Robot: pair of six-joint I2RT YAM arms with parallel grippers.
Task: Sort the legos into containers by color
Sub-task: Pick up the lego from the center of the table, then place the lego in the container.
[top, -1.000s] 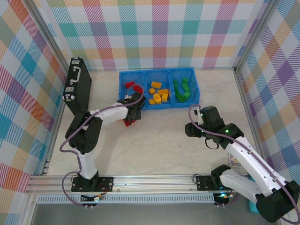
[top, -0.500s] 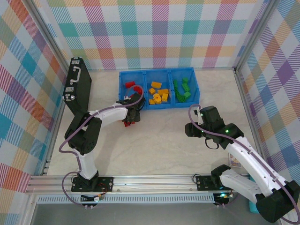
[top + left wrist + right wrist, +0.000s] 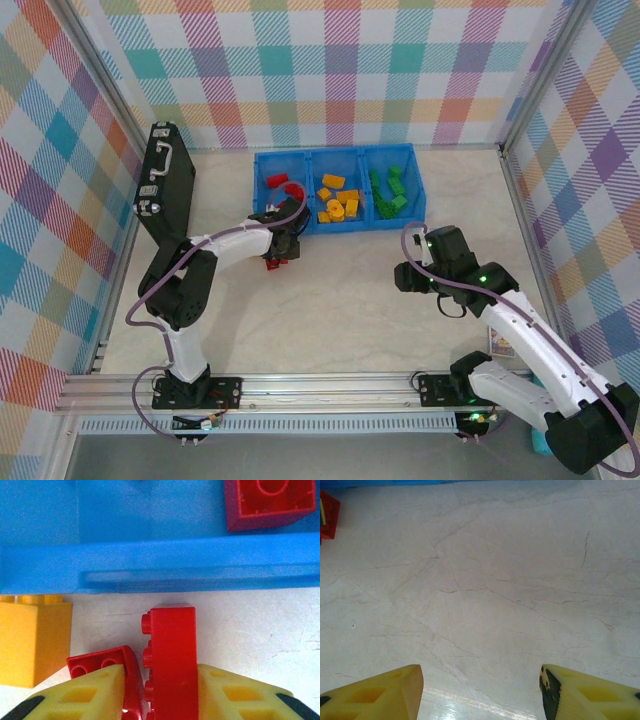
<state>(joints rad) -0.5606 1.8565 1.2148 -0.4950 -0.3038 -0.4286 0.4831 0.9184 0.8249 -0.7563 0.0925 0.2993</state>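
Nudged slightly farther than before, left gripper (image 3: 160,676) straddles one upright red brick (image 3: 171,645) just near of the blue bin (image 3: 160,562); one tilted red brick (image 3: 102,662), one yellow-orange brick (image 3: 32,642) lie left. Right gripper (image 3: 480,680) gapes wide.

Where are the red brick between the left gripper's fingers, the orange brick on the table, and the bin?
red brick (image 3: 170,655): left wrist view, on the middle of its smooth face.
orange brick (image 3: 30,645): left wrist view, on its plain side.
bin (image 3: 150,560): left wrist view, on its near wall.
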